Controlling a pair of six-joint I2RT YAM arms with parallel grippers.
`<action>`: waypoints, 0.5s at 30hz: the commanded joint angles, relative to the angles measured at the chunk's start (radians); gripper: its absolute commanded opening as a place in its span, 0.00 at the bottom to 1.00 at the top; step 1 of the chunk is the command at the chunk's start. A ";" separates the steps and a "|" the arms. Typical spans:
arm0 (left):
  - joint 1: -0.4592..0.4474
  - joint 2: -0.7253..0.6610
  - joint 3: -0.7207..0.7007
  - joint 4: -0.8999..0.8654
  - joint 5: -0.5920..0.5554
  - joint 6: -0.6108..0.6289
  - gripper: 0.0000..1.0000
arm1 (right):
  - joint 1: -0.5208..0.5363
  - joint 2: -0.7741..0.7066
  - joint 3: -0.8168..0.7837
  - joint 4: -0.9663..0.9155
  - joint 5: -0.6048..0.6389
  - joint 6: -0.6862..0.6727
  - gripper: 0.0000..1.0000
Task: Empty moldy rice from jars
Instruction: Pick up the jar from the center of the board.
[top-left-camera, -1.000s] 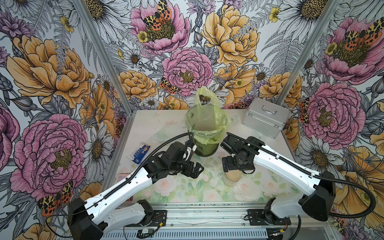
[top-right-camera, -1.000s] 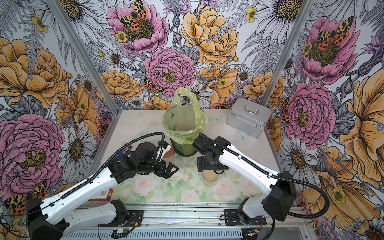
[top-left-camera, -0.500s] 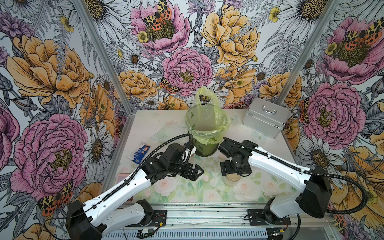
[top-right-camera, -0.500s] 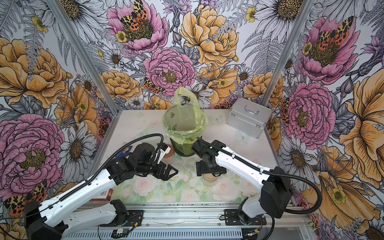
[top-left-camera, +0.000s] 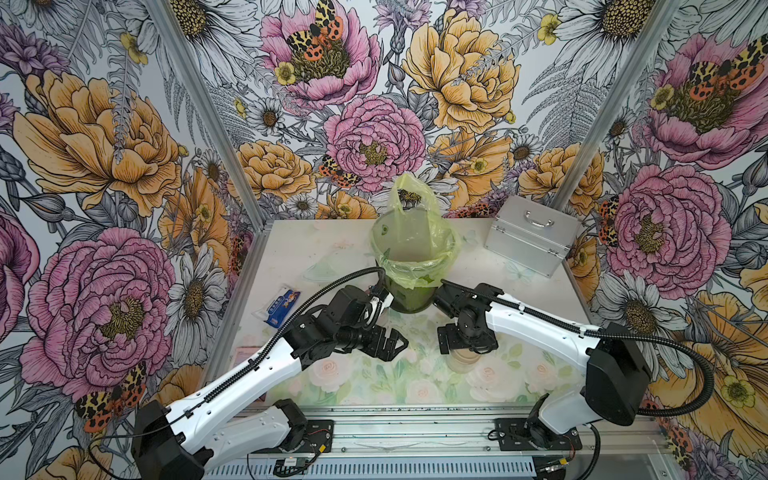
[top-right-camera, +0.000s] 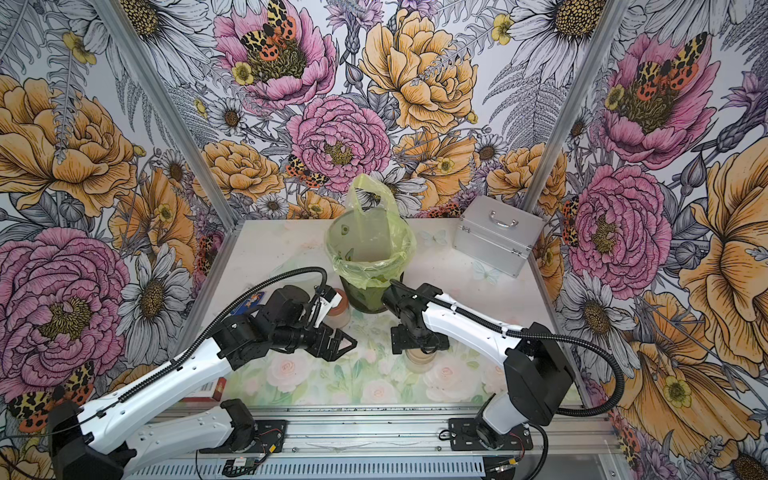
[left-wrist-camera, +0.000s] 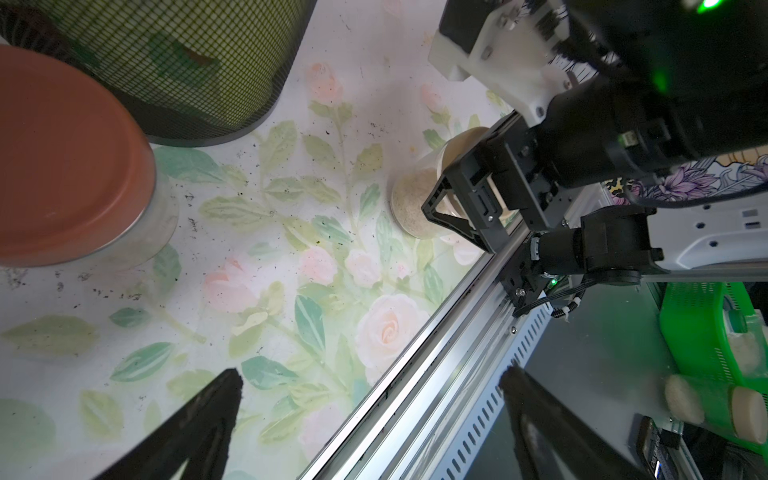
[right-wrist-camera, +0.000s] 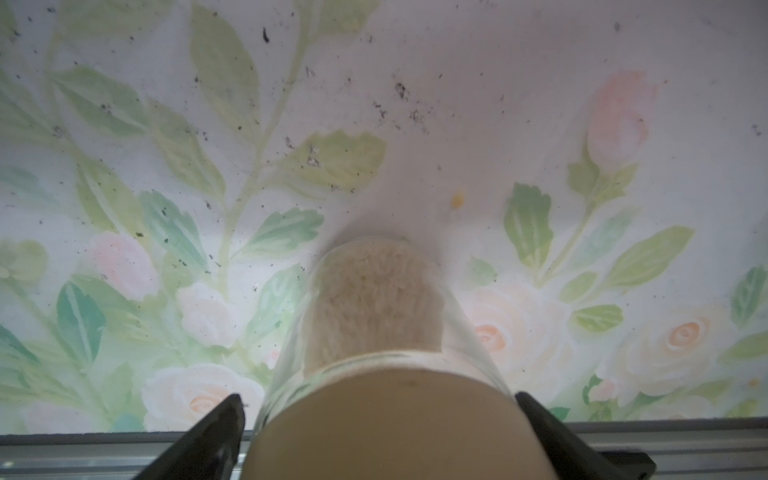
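Beige-lidded jar (top-left-camera: 466, 362) of rice (right-wrist-camera: 374, 299), desk (top-left-camera: 478, 270) 5 o'clock: beneath right hand (right-wrist-camera: 378, 401), jaws wide apart astride lid (right-wrist-camera: 386, 436), nothing held.

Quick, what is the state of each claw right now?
Left claw: open, holding nothing.
Right claw: open, its tips on both sides of the beige-lid jar, not closed on it.

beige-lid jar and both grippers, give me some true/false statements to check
1. The beige-lid jar has its lid on. True.
2. The left gripper holds the orange-lid jar. False: it is open and empty; the orange-lid jar stands beside the bin.
3. The right gripper is open, jaws either side of the beige-lid jar. True.
4. The bin lies tipped over. False: it stands upright.
5. Rice lies in the beige-lid jar. True.
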 joint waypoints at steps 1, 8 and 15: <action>0.009 -0.005 -0.010 0.030 0.024 0.002 0.99 | -0.015 0.011 -0.019 0.052 -0.008 -0.012 0.99; 0.011 0.010 -0.012 0.052 0.027 -0.002 0.99 | -0.029 0.024 -0.039 0.063 -0.015 -0.026 0.91; 0.011 0.035 -0.002 0.069 0.033 -0.003 0.99 | -0.030 0.028 -0.062 0.069 -0.031 -0.032 0.93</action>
